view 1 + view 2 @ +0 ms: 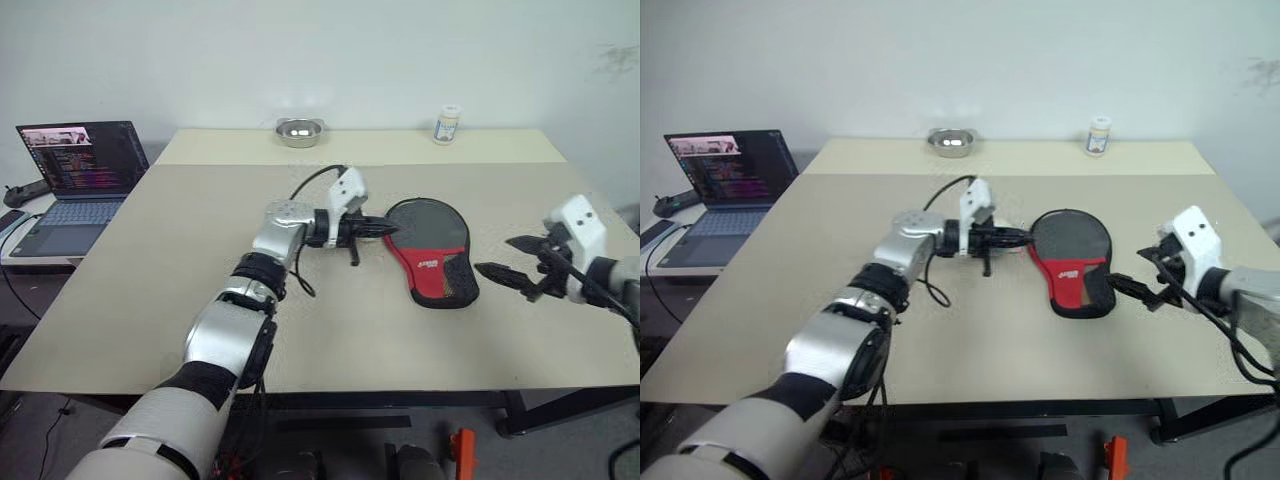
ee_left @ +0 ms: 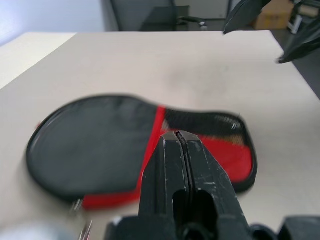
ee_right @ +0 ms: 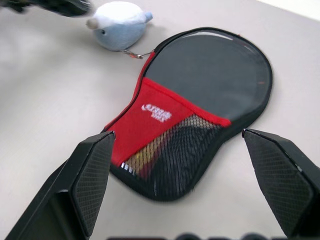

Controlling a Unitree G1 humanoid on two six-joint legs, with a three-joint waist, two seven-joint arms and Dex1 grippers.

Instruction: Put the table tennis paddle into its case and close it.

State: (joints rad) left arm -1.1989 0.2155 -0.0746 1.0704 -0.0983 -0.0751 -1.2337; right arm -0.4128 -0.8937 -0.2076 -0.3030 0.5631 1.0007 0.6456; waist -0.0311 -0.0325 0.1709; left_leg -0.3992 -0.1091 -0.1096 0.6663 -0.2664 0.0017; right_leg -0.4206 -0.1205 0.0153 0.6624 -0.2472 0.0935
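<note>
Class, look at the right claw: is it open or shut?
Open. The right claw has its two fingers spread wide apart, with the case visible between them.

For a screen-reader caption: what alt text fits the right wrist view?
A paddle-shaped case, black with a red panel, white logo and mesh pocket, lies on a beige table between the open right pincer fingers. A pale blue plush charm lies at its zipper edge.

The case (image 1: 432, 251) lies flat on the table (image 1: 150, 300), right of its middle, wide end toward the far edge, narrow end toward the near edge. A small plush charm (image 3: 120, 24) lies just beside the case's left edge. A bowl (image 1: 299, 131) and a small bottle (image 1: 447, 124) stand at the far edge. A laptop (image 1: 75, 185) sits beyond the left edge.
</note>
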